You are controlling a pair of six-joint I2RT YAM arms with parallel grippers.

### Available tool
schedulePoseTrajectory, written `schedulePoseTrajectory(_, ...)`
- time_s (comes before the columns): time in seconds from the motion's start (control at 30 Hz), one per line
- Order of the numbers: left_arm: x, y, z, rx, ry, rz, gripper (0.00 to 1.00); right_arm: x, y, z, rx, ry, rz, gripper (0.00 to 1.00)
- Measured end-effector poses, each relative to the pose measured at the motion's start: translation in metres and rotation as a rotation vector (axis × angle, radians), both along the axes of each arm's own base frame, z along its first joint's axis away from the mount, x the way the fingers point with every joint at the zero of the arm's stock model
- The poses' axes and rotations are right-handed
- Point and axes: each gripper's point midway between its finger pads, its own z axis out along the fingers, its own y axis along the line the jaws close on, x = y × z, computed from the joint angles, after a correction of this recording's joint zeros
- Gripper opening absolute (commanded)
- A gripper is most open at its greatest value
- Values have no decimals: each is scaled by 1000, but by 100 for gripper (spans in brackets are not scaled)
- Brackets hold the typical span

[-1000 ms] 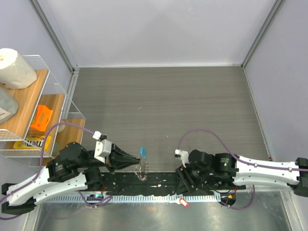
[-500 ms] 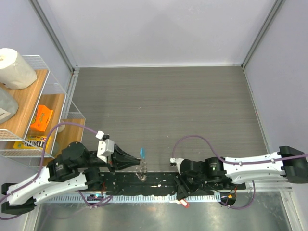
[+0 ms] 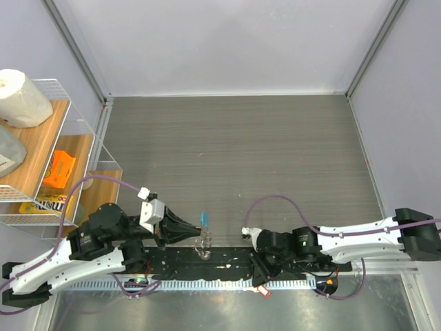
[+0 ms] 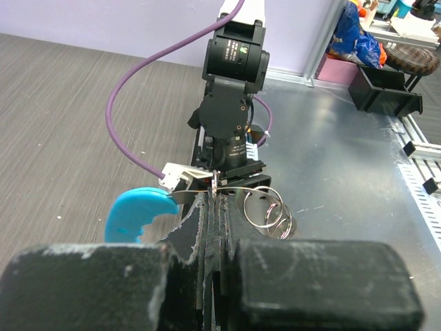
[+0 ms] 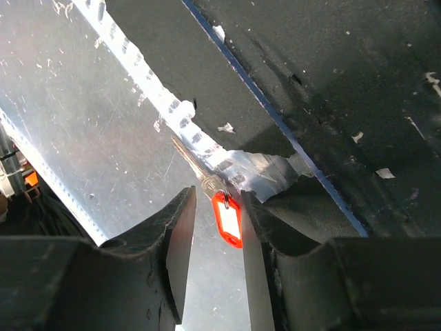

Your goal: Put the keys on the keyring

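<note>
The keyring is a set of silvery metal loops (image 4: pixel 265 210) with a light-blue crescent tag (image 4: pixel 138 214). My left gripper (image 4: pixel 215 200) is shut on the ring's thin metal edge and holds it upright above the black mat. In the top view the tag (image 3: pixel 204 219) shows just right of the left gripper (image 3: pixel 191 231). The key (image 5: pixel 227 219) has a red plastic head and a short silvery blade (image 5: pixel 196 172). It lies on the metal strip at the near edge. My right gripper (image 5: pixel 217 200) is open, its fingers on either side of the red head. In the top view the key (image 3: pixel 263 291) shows just below the right gripper (image 3: pixel 259 278).
A black mat (image 3: pixel 227 262) with torn edges runs along the near edge, with a ribbed metal rail (image 3: pixel 200 283) in front of it. A wire shelf (image 3: pixel 52 158) with a paper roll (image 3: pixel 21 96) and an orange item stands at the left. Walls close in on three sides.
My right arm has swung back and down towards the near edge, bringing its open fingers over the red key. The left gripper has shifted only slightly, still holding the ring.
</note>
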Motion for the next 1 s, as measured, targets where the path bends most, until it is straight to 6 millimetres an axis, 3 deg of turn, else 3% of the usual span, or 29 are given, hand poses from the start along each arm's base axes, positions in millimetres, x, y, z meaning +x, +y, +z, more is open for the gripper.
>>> schedulePoseTrajectory(0.13, 0, -1, -1, 6, 2, 0, 0, -3, 1, -1, 0, 4, 14, 33)
schedulePoseTrajectory(0.2, 1, -1, -2, 7, 3, 0, 0, -5, 2, -2, 1, 6, 23, 27)
schedulePoseTrajectory(0.3, 1, -2, -2, 9, 3, 0, 0, -8, 1, -4, -6, 8, 33, 6)
schedulePoseTrajectory(0.6, 1, -2, -2, 10, 4, 0, 0, -5, -4, -1, -8, -30, 45, 6)
schedulePoseTrajectory(0.73, 1, -4, -4, 17, 6, -2, 0, 4, 8, 32, 89, -102, 48, 6)
schedulePoseTrajectory(1.0, 1, -10, -8, 39, 14, -18, 0, 27, 45, 147, 418, -329, 98, 6)
